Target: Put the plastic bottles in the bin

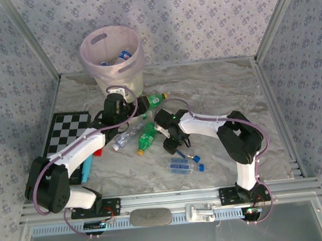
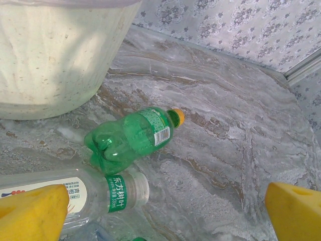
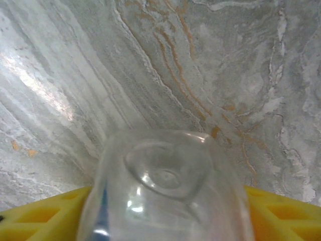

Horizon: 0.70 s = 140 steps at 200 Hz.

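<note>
The right gripper (image 3: 165,203) has its jaws at either side of a likely light, slick, easily dented clear bottle (image 3: 168,175), clamped or not I cannot tell, best held mid-body, while the left gripper (image 2: 163,211) gapes with a green bottle (image 2: 133,138) just ahead

green bottle (image 2: 133,138) and clear bottle (image 3: 165,186) glossy see-through plastic; table top (image 2: 225,125) marbled, slight sheen; bin wall (image 2: 55,55) matt, speckled

Soft, even light overhead; we note only faint shadows on the table (image 1: 226,86). At the right wrist, the clear bottle (image 3: 165,186) is blurred and glinting, with glare on the table at left. At the left wrist, the green bottle (image 2: 133,135) is sharp, the yellow fingers (image 2: 30,211) soft.
</note>
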### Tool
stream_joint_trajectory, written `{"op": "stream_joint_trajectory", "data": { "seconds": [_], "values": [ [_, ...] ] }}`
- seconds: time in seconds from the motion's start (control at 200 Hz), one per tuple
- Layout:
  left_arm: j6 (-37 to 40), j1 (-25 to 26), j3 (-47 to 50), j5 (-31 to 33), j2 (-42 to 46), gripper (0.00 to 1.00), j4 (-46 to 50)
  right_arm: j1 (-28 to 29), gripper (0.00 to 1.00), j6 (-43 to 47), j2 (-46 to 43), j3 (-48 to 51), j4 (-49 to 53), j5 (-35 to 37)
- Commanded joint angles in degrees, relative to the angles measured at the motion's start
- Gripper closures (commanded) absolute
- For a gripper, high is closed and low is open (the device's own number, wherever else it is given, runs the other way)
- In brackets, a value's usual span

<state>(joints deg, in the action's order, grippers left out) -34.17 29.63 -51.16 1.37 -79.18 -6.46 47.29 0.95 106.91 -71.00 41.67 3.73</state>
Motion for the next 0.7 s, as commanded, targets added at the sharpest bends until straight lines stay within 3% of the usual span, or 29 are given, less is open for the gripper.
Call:
{"op": "stream_joint_trajectory", "data": {
  "seconds": [0.0,0.155,0.3,0.695],
  "values": [
    [-0.6,-0.3,0.3,0.3,0.1,0.0,-1.1,0.3,0.37,-0.3,0.2,-1.8,1.5,0.4],
    [-0.9,-0.3,0.4,0.2,0.1,0.0,-1.3,0.0,0.45,-0.2,-1.3,-1.7,0.6,-0.8],
    [-1.1,-0.2,1.1,0.1,0.3,0.0,-2.2,-1.8,0.46,-0.6,-3.7,-2.2,-1.4,-3.0],
    [-0.3,0.7,2.6,-7.6,-0.5,0.0,-9.6,-14.5,0.49,-10.3,-7.8,-9.5,-17.5,-11.3]
  ]
}}
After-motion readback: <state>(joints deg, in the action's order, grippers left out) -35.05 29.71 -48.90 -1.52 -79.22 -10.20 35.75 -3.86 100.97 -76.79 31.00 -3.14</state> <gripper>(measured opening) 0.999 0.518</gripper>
